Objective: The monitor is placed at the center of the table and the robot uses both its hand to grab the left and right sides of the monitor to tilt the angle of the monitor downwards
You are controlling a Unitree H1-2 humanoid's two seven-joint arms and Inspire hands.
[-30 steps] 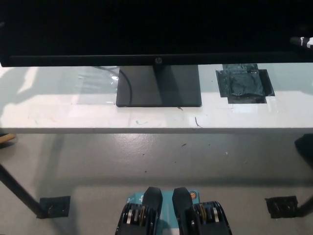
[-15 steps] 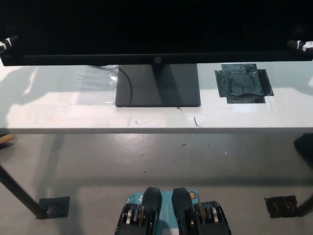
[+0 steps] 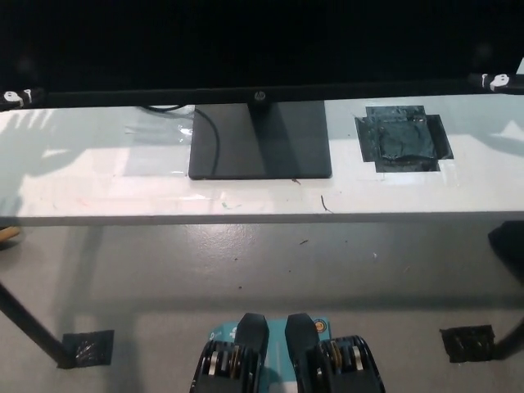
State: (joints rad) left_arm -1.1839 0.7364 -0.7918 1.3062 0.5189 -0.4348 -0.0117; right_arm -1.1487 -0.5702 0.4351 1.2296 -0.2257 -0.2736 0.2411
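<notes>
Head view: the monitor point(image 3: 262, 45) stands at the middle of the white table point(image 3: 98, 188), its dark screen filling the top of the picture and its lower bezel running nearly from edge to edge. Its flat black base point(image 3: 260, 141) rests on the tabletop, with a black cable point(image 3: 209, 131) curving along the base's left side. A patch of black tape point(image 3: 403, 137) lies on the table to the right of the base. Only a small bit of the left hand point(image 3: 15, 97) shows at the monitor's lower left corner, and a small bit of the right hand point(image 3: 494, 80) at its lower right corner; whether either grips the monitor cannot be told
</notes>
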